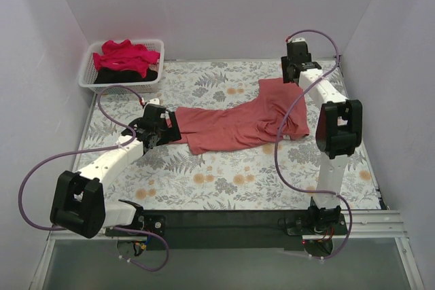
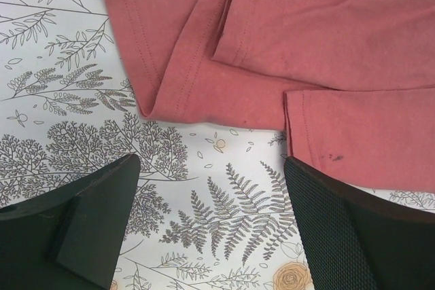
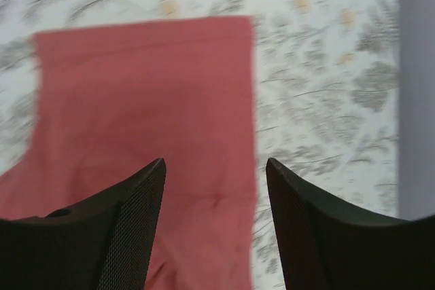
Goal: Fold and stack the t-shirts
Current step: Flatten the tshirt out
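Observation:
The coral-red t-shirt lies crumpled lengthwise across the floral table. My left gripper is open and empty at the shirt's left end. In the left wrist view the gripper hovers over bare table, and the shirt's folded hems lie just beyond its fingertips. My right gripper is open and empty above the shirt's far right corner. In the right wrist view the gripper straddles the shirt's right edge. The crimson-pink t-shirt lies on the black t-shirt in the basket.
The white slatted basket stands in the far left corner. White walls close in the table on the left, back and right; the right wall shows in the right wrist view. Purple cables loop beside both arms.

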`<act>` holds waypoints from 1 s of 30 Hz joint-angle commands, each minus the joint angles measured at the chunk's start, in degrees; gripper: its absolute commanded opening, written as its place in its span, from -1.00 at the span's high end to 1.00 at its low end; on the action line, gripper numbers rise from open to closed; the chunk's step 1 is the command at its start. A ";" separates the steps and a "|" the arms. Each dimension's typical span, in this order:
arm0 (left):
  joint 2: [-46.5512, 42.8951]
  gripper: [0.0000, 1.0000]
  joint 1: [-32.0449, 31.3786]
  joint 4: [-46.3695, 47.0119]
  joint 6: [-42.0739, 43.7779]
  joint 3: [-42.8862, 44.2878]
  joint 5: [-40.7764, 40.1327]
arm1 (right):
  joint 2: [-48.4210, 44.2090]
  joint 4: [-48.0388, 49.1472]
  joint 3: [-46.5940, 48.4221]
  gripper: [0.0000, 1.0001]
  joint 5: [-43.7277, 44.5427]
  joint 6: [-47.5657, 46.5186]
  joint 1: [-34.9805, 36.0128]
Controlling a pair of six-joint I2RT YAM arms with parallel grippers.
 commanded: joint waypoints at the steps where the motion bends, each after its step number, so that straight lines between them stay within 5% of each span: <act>1: 1.09 -0.73 0.19 -0.45 -0.07 0.33 -1.12 | -12.01 -0.59 -9.15 -0.36 -22.29 5.92 5.17; 4: 2.51 -0.74 0.45 -1.50 -0.07 1.56 -2.62 | -19.30 1.78 -19.44 -0.35 -31.91 5.50 12.80; 9: 1.11 -0.71 1.68 -2.21 -1.13 0.95 -6.48 | -21.70 6.88 -27.18 -0.34 -35.39 3.55 30.09; 15: -0.39 -0.63 2.65 -2.73 -2.09 0.51 -9.56 | -13.36 7.42 -22.20 -0.31 -32.42 0.39 42.16; 19: -0.48 -0.60 3.26 -3.26 -2.53 0.69 -11.41 | -6.34 7.33 -16.92 -0.29 -24.77 2.67 46.22; 30: -0.74 -0.55 3.97 -3.70 -2.89 0.77 -10.97 | 3.61 4.08 -7.16 -0.08 -21.33 5.13 48.77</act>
